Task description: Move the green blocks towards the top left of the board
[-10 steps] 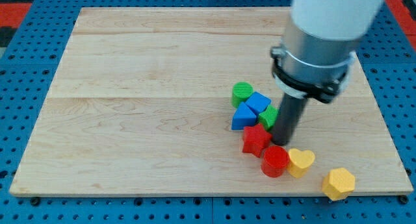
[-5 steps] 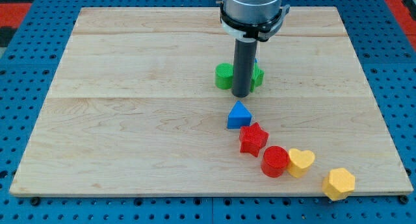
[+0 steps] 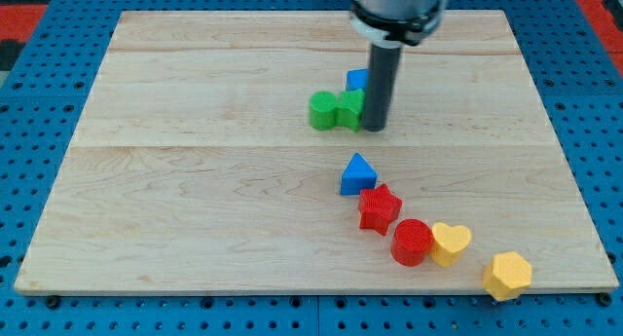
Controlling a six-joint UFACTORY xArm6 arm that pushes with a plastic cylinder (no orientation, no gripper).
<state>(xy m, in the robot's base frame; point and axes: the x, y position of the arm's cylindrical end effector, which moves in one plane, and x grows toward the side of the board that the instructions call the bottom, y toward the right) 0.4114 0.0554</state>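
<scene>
Two green blocks sit side by side a little above the board's middle: a round green cylinder point(image 3: 323, 111) on the left and a second green block point(image 3: 349, 110) touching its right side. My tip point(image 3: 374, 128) stands against the right side of the second green block. A blue block point(image 3: 357, 81) shows just above the green pair, partly hidden behind the rod.
A blue triangle point(image 3: 357, 173), a red star point(image 3: 380, 208), a red cylinder point(image 3: 413, 242), a yellow heart point(image 3: 451, 242) and a yellow hexagon point(image 3: 507, 275) run in a line toward the view's bottom right. The wooden board point(image 3: 195, 180) lies on a blue pegboard.
The green blocks and one blue block were pushed up and left, away from the blue triangle and red star. The tip now stands right of the green pair.
</scene>
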